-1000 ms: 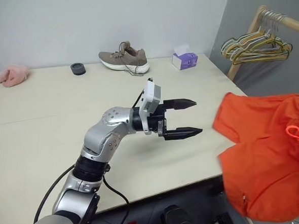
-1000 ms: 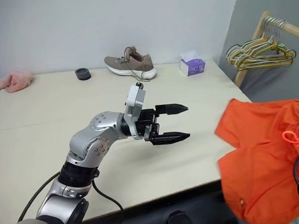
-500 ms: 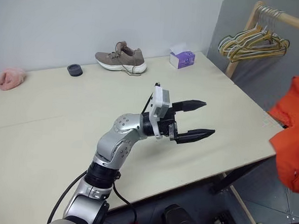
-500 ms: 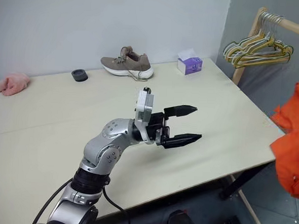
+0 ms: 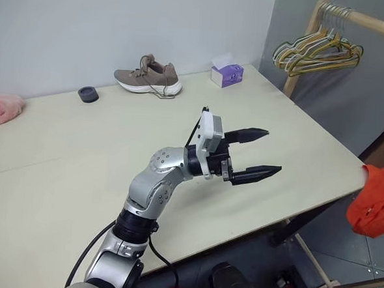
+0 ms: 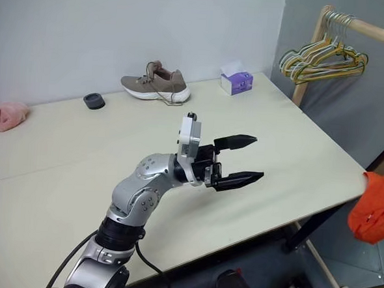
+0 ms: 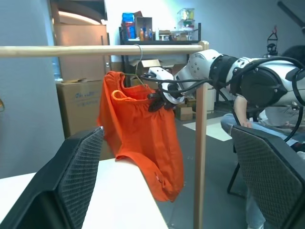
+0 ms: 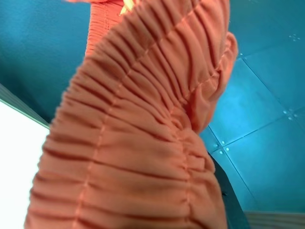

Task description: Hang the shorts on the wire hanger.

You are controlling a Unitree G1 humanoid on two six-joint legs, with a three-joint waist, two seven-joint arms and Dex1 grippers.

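Hanging from the right tool (image 7: 159, 98), the shorts (image 7: 140, 138) drape below the rail (image 7: 95, 50).

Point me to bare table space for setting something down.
Most of the table is bare: the whole near half left of the left pincer, and the right edge past it. Crowded only along the far edge: pink cloth, black puck, shoe, tissue box.

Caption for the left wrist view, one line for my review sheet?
Right gripper holds the orange shorts up by the wooden rail, beyond the table corner.
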